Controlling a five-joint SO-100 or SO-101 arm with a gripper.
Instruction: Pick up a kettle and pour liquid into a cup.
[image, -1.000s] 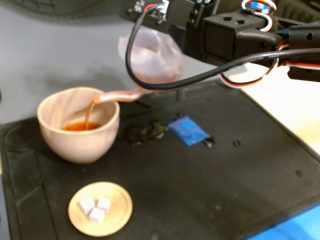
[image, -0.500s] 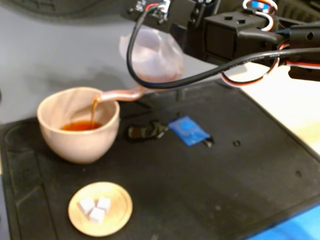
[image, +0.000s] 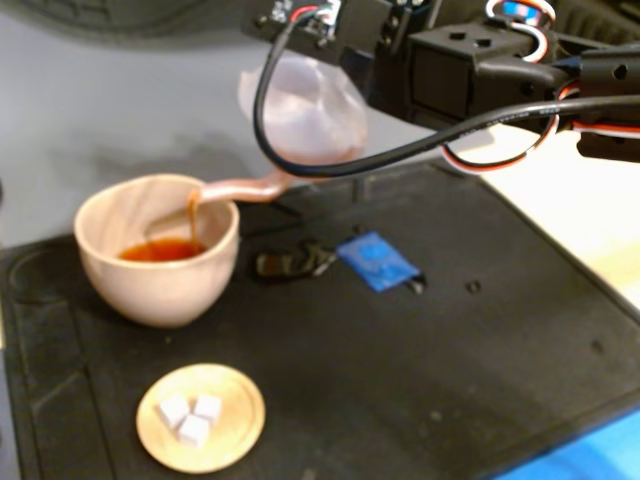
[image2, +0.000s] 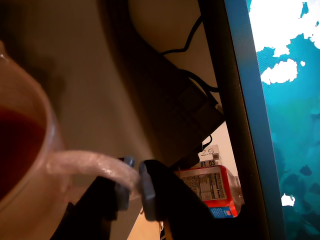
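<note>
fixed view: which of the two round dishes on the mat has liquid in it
The beige-pink cup under the kettle's spout holds reddish-brown liquid; the flat wooden dish holds only white cubes.

— Where does everything sit in the fixed view?

— The cup (image: 157, 262) stands at the left of the frame on the mat (image: 480, 370), which lies on the table (image: 90, 110). The kettle (image: 300, 112) hangs above and to the right of it, at upper centre, its spout reaching left over the cup's rim. The liquid (image: 158, 251) lies in the cup.

— And lower down?

— The dish (image: 201, 416) sits at lower left, in front of the cup, with the cubes (image: 190, 415) on it. The packet (image: 376, 260) lies on the mat at centre, right of the cup.

— The wrist view?

— The cup (image2: 25, 165) fills the left edge.
</note>
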